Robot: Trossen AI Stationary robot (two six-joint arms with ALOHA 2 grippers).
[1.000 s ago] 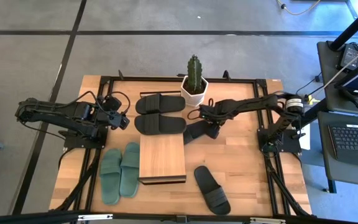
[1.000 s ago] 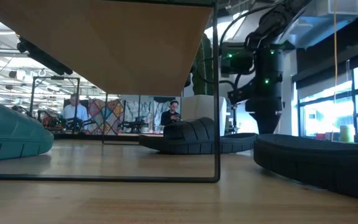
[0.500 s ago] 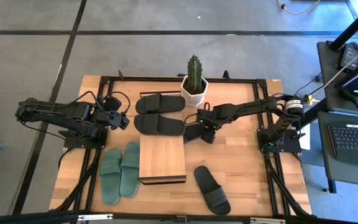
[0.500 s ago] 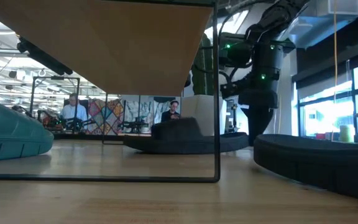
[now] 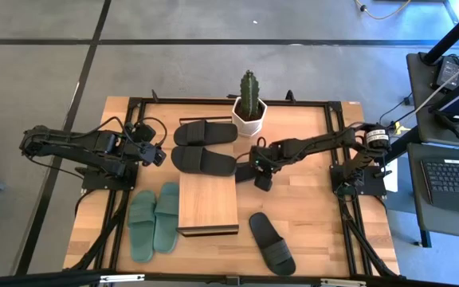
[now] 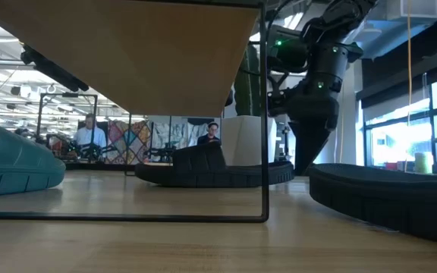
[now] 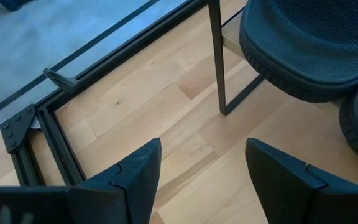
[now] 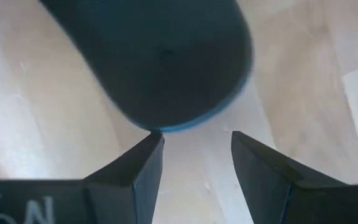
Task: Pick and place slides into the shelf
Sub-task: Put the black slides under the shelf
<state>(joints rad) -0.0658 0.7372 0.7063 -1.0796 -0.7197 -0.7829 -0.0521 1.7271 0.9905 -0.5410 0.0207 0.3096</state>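
Looking down, the right tool hangs beside the low wooden-topped black-framed shelf, at a black slide sandal poking from under it. Low view: that sandal lies flat on the table. Right wrist: fingers spread, gripping nothing. Left wrist: left tool spread, idle. Next, likely fetch the loose black sandal.

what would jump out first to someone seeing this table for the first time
The wooden shelf at the table's middle, with sandals on and around it: a green pair at its left, two black slides on top at its back end, and one lone black slide at front right. Next, the right gripper reaching in beside the shelf's back right corner at a black slide, and the potted cactus at the back edge.
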